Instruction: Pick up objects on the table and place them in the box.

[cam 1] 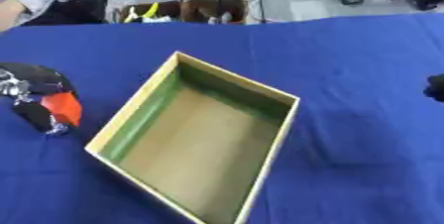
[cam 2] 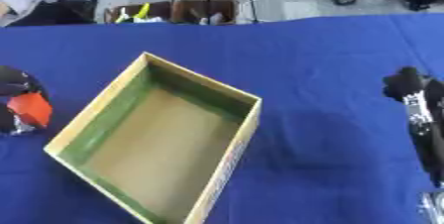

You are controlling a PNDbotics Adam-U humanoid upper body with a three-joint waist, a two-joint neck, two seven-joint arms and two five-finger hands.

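Blue cloth (cam 1: 347, 69) bears the box (cam 1: 279, 134); left hand (cam 1: 39, 101) grips an orange object (cam 1: 62, 107).

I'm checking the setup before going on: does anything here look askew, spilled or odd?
Only the box stands out: it sits turned at an angle on the blue table, and it is empty. The left hand has its fingers round an orange object beside the box. Nothing looks spilled or damaged.

Both head-mounted eye views look obliquely down and forward at the same blue table (cam 1: 364, 94) and open box (cam 1: 199, 139), the right eye's framing reaching farther right.
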